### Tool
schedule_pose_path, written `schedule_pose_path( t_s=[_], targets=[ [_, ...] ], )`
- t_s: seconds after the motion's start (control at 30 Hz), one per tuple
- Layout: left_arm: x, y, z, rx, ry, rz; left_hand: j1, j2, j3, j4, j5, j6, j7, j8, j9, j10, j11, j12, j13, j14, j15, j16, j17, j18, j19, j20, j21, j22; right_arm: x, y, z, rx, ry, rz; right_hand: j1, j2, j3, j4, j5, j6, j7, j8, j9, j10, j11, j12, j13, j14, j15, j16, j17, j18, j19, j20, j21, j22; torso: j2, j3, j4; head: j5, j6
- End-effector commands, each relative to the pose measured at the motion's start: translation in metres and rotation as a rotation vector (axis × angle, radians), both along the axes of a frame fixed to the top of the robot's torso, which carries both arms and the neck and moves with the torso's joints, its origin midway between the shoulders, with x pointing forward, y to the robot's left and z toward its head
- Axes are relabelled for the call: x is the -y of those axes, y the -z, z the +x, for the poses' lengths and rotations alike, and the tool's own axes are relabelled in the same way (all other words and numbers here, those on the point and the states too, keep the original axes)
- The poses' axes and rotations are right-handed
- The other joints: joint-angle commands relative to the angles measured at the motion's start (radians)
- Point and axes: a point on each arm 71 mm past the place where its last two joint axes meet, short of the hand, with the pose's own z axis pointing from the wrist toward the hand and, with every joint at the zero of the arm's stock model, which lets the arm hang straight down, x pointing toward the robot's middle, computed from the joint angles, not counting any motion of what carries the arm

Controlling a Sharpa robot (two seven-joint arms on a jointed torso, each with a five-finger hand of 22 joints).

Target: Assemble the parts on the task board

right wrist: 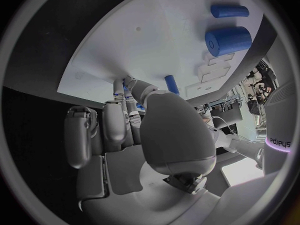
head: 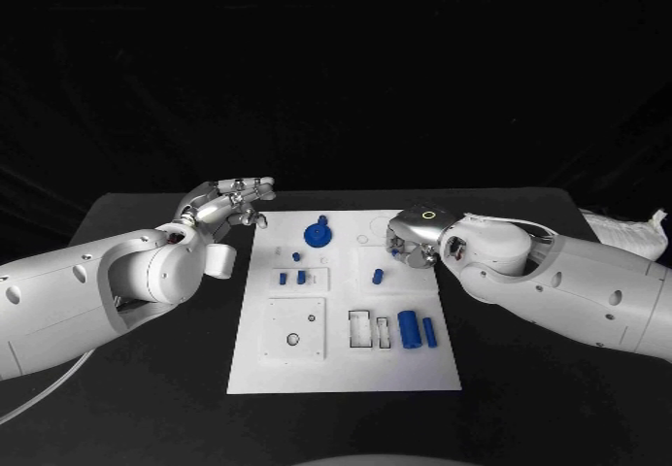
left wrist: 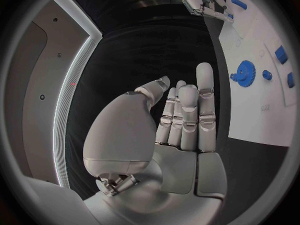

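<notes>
- Left hand [head: 224,206] hovers off the far-left corner of the white rectangular task board [head: 351,364], fingers straight and apart, holding nothing.
- Right hand [head: 411,236] sits over the board's far right; it most likely grips a small blue peg.
- Blue plastic gear [head: 319,233] lies far-centre; large blue cylinder [head: 411,328] near right.

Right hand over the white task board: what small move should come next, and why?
Probably lift the small blue peg the right hand has closed on. Its fingers are just above the white task board and most likely already hold that peg.
</notes>
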Motion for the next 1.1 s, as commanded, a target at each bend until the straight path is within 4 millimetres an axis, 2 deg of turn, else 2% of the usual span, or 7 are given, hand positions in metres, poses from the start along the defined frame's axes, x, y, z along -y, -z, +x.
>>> schedule_pose_path(
  t_s=[0.03,0.37,1.1],
  targets=[
    [0.001,-0.001,0.000,0.003,0.003,-0.004,0.005,0.009,-0.007,-0.002,0.002,-0.005,0.001,-0.002,-0.002,-0.008,-0.001,0.005,0.002,-0.005,0.000,-0.005,-0.001,0.011,-0.006,0.000,-0.005,-0.002,-0.003,0.010,-0.005,0.002,-0.014,-0.034,0.000,0.018,0.000,-0.012,-0.001,0.026,-0.012,0.009,0.019,0.025,-0.008,0.004,0.004,0.052,-0.011,-0.011,-0.020,-0.012,0.029,-0.011,0.006,0.006,0.000,-0.0001,-0.0001,0.000,-0.002],
    [0.001,0.000,0.000,-0.001,0.004,-0.003,0.009,0.010,-0.007,-0.006,0.003,-0.007,0.002,-0.002,-0.002,-0.018,0.000,0.008,0.003,-0.007,0.000,-0.005,-0.003,0.011,-0.006,0.001,-0.007,-0.003,-0.005,0.005,-0.010,0.044,-0.029,0.033,0.005,0.021,0.006,-0.025,-0.002,0.026,-0.010,0.008,0.025,0.037,-0.011,-0.001,0.006,0.043,-0.015,-0.034,-0.051,-0.011,0.027,-0.016,0.004,0.001,0.000,-0.0003,-0.0003,0.002,-0.004],
    [0.000,0.001,0.001,-0.014,0.008,0.000,0.010,0.010,-0.012,-0.009,0.002,-0.017,0.007,-0.006,-0.003,-0.042,0.006,0.014,0.004,-0.012,0.005,-0.007,-0.011,0.010,-0.006,0.003,-0.012,-0.005,-0.003,-0.001,-0.012,0.083,-0.036,0.099,-0.003,0.019,0.005,-0.026,-0.006,0.022,-0.007,0.004,0.028,0.031,-0.007,-0.010,0.005,0.040,-0.013,-0.038,-0.059,-0.012,0.027,-0.016,0.005,0.002,-0.001,-0.0004,-0.0013,0.003,-0.002]
  ],
)
